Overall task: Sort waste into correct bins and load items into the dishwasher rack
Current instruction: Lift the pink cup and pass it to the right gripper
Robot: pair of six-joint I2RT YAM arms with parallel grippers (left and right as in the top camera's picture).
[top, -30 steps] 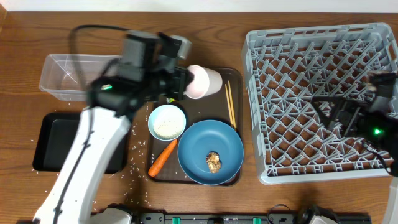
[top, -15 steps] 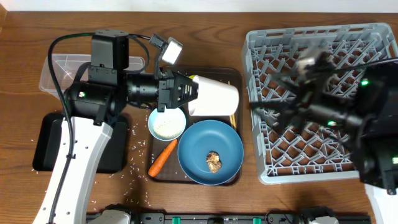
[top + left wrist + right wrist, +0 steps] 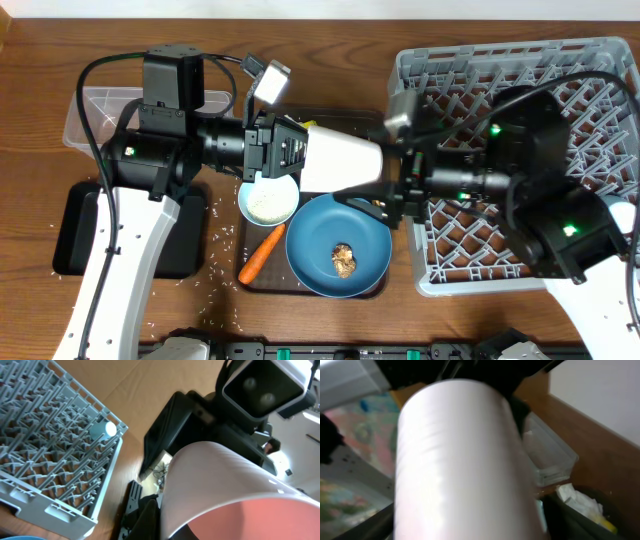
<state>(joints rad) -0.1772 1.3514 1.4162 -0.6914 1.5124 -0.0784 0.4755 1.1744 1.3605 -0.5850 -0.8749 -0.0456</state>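
My left jaws grip the smooth, round pink cup [image 3: 342,161]. It lies level above the desk [image 3: 330,50], long axis and base toward the grey lattice rack [image 3: 590,75]. The right jaws are open at the cup's base; I cannot tell whether they are closing.

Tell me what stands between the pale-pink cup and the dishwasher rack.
The right claw and its arm. They sit between the pale-pink cup, held by the left claw, and the dishwasher rack, over its left edge.
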